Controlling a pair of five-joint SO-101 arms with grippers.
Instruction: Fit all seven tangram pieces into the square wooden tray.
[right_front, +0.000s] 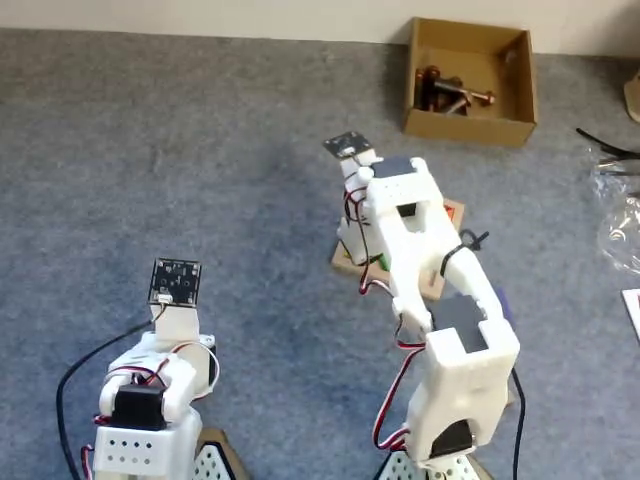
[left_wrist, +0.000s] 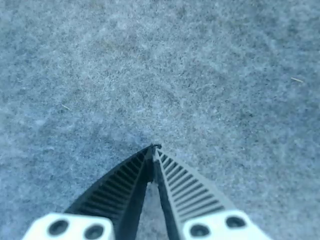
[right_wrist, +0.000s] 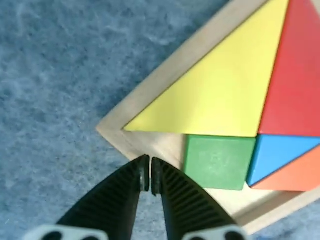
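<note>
The square wooden tray (right_wrist: 150, 80) lies on grey carpet, and in the high view the tray (right_front: 345, 262) is mostly hidden under an arm. Inside it sit a large yellow triangle (right_wrist: 220, 95), a red piece (right_wrist: 295, 90), a green square (right_wrist: 220, 162), a blue triangle (right_wrist: 280, 152) and an orange piece (right_wrist: 295, 175). My right gripper (right_wrist: 150, 175) is shut and empty, its tips over the tray's rim beside the green square. My left gripper (left_wrist: 152, 150) is shut with nothing in it, over bare carpet at the table's near left.
A cardboard box (right_front: 468, 80) with metal parts stands at the back right. Clear plastic wrapping (right_front: 620, 225) and cables lie at the right edge. The left arm (right_front: 160, 390) sits folded near the front.
</note>
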